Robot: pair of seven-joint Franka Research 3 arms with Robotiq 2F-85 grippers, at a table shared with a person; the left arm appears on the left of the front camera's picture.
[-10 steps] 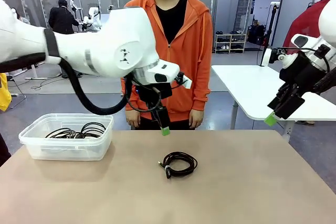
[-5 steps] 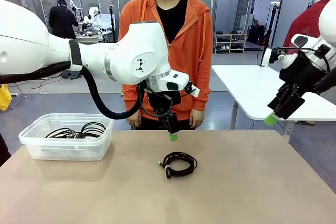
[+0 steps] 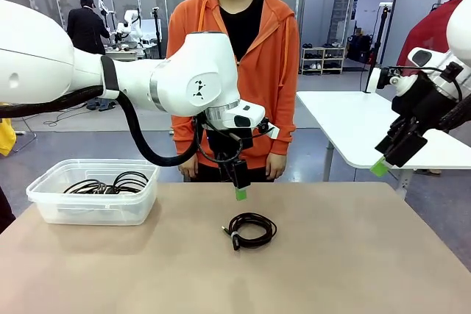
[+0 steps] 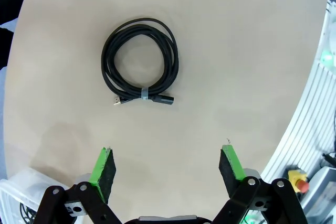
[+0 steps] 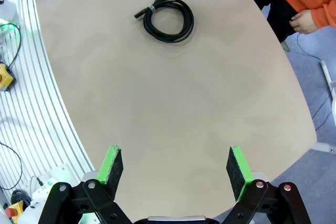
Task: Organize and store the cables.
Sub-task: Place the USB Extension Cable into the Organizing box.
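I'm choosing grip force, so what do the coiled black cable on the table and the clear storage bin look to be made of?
The coiled black cable looks like matte rubber or soft plastic sheathing, with little glare; a pale tie binds it near the plugs. The clear storage bin looks like thin translucent plastic: more cables show through its cloudy walls. The tabletop appears smooth, matte beige laminate.

The left claw (image 3: 241,193) has swung rightward and lower — still well above the table.
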